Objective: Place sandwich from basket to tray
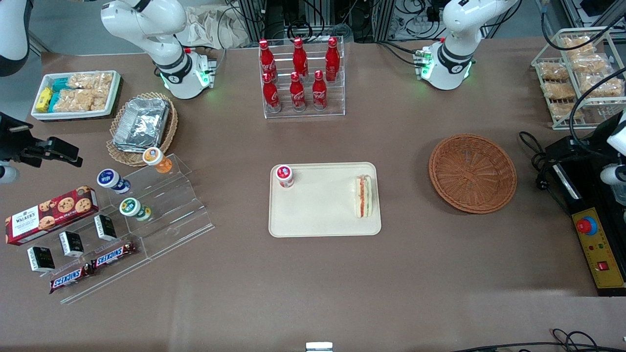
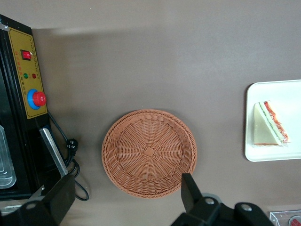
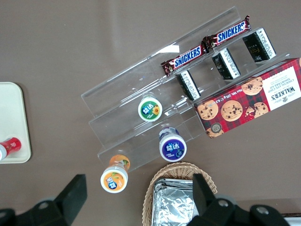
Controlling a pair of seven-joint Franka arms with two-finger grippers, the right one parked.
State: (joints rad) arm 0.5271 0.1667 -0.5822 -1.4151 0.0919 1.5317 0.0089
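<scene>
The sandwich (image 1: 363,196) (image 2: 270,125), a pale bread wedge with a red and green filling stripe, lies on the cream tray (image 1: 323,215) (image 2: 263,153), close to the tray's edge that faces the basket. The reddish-brown wicker basket (image 1: 472,173) (image 2: 149,151) stands beside the tray toward the working arm's end, with nothing in it. My gripper (image 2: 126,193) hangs high above the table, a little farther from the front camera than the basket. Its fingers (image 2: 189,188) are spread wide open with nothing between them. It touches neither the basket nor the sandwich.
A red-lidded cup (image 1: 284,176) stands on the tray's corner. A black and yellow control box (image 1: 599,244) (image 2: 28,80) with a loose cable (image 1: 535,166) lies beside the basket. A wire rack of snack bags (image 1: 577,73) and a cola bottle stand (image 1: 299,73) sit farther back.
</scene>
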